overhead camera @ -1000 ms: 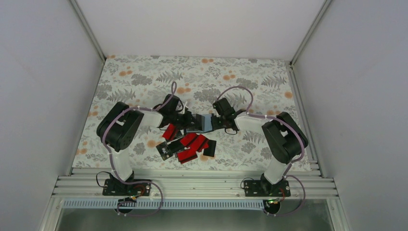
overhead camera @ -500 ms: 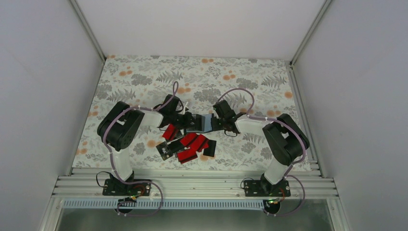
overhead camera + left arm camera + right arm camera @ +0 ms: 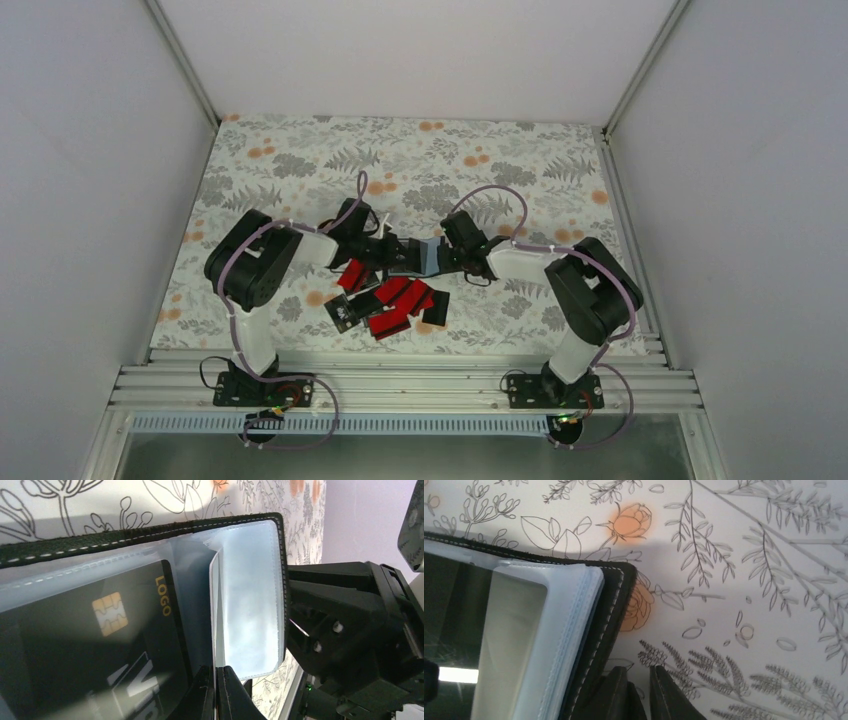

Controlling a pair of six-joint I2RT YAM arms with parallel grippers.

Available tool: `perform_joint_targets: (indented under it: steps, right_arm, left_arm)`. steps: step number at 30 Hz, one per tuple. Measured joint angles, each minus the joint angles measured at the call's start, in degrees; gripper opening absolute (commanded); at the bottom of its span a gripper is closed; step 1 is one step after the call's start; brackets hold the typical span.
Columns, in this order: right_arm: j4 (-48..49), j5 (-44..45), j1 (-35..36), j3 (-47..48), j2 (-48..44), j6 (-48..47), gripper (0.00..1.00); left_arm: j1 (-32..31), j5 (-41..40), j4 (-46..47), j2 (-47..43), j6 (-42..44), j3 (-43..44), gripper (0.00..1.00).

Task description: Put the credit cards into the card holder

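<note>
The card holder (image 3: 428,257) is open at mid-table, between my two grippers. In the left wrist view its black stitched cover (image 3: 150,530) frames clear sleeves, and one black card (image 3: 100,645) with a gold chip sits in a sleeve. My left gripper (image 3: 216,675) is shut on the edge of a clear sleeve page (image 3: 250,595). My right gripper (image 3: 639,675) is opening at the cover's right edge (image 3: 616,595); it also shows in the left wrist view (image 3: 345,630). Loose red cards (image 3: 395,300) and a black card (image 3: 342,312) lie just in front.
The table has a floral cloth (image 3: 300,160), bounded by grey walls at the back and sides. A metal rail (image 3: 400,385) runs along the near edge by the arm bases. The card pile lies close under both wrists.
My right gripper has barely moved, and the holder has stayed in place. The left gripper and the loose cards have stayed where they were.
</note>
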Motion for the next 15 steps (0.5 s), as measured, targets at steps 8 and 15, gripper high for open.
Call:
perform_joint_targets:
  steps: [8,15]
  right_arm:
    - [-7.39,-0.11,0.68,0.57,-2.84,-0.61,0.55]
    - [-17.11,-6.29,0.74,3.54,-8.76,-1.68,0.49]
  left_arm:
    - [-0.07,-1.33,-5.70,-0.11,4.04,1.86,0.03]
    - [-0.57,-3.23,-8.96,-0.96,6.86,2.80,0.03]
